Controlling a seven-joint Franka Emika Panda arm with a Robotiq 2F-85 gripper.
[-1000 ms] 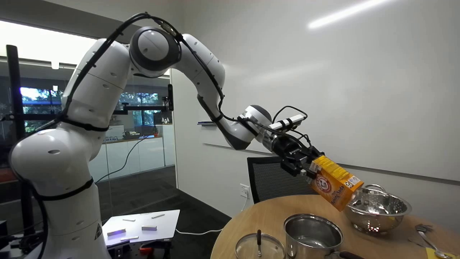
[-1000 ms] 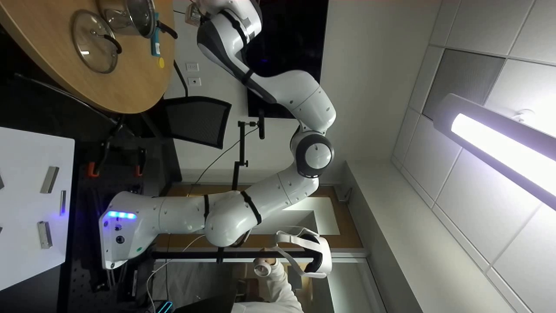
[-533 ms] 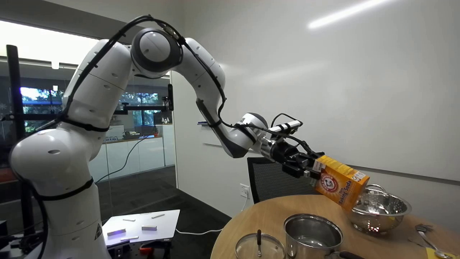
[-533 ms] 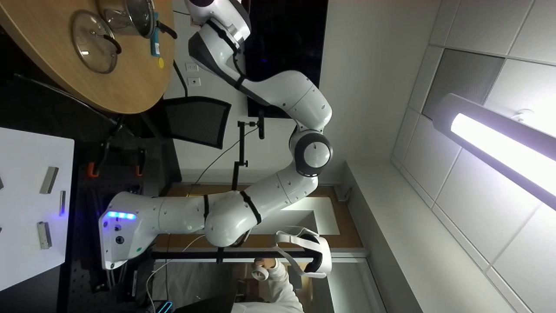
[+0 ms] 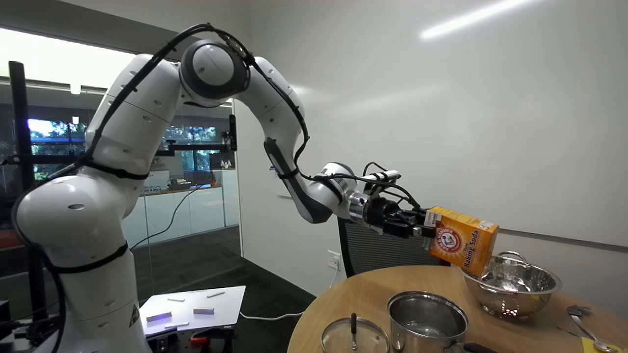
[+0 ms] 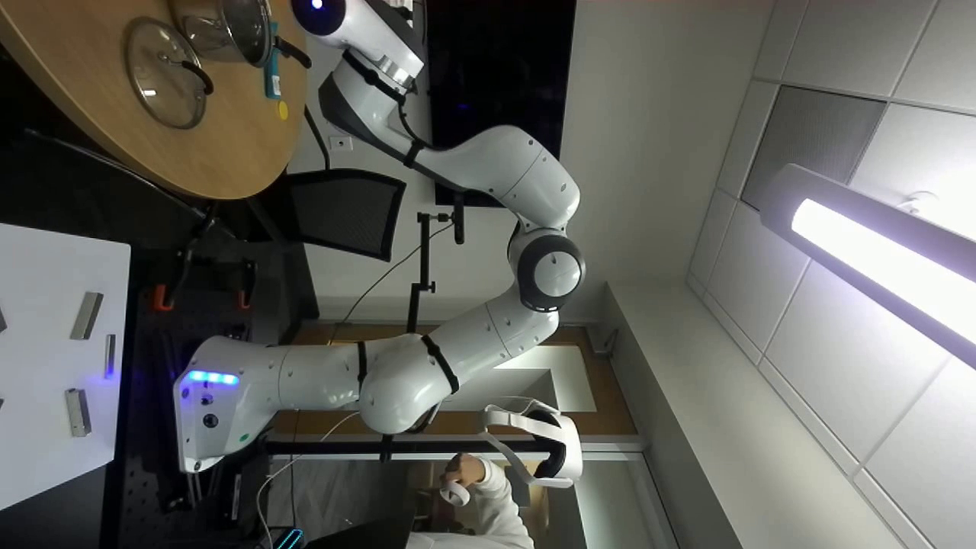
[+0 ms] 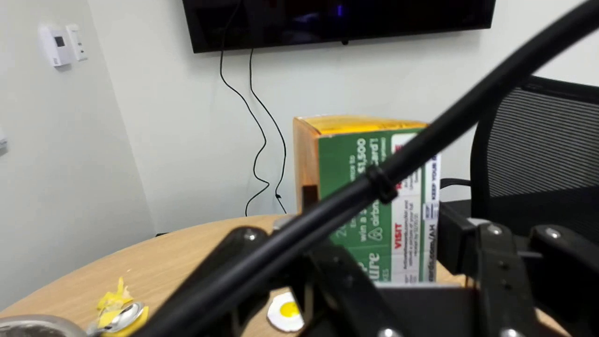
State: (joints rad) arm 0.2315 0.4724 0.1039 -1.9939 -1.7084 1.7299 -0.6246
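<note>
Box of orange and yellow cardboard (image 5: 461, 240), printed with a round red logo and the words Baking Soda, clasped in mid-air over a round, pale wooden counter (image 5: 358, 294). Hangs at a gentle tilt, far end lower than the clasped end. Shows a green printed panel toward the camera in the wrist view. Black two-jawed end effector (image 7: 376, 222) spread only partway, as wide as the box, with jaws pressed to opposite sides near the close end.

In an exterior view, lower far corner of the box overlapping the rim of a shiny, perforated steel colander (image 5: 520, 301), upright on the counter; touching or merely in front, impossible to tell. Near the colander, upright steel pot (image 5: 422, 344) with a dark handle, visible in both exterior views. Just beside the pot, round clear-glass lid (image 5: 365, 336) with a black handle, lying flat on the counter. In the wrist view, silver metal spoon (image 7: 125, 318) lying over a flat yellow piece (image 7: 133, 325), and nearer the box, flat white-and-yellow fried-egg shape (image 7: 286, 313) on the counter. Farther back, black mesh-backed chair (image 5: 382, 255) and wide black wall-mounted screen (image 7: 337, 25). Well apart from the counter, flat white board (image 5: 223, 306) bearing small grey metal bars (image 5: 203, 311).
</note>
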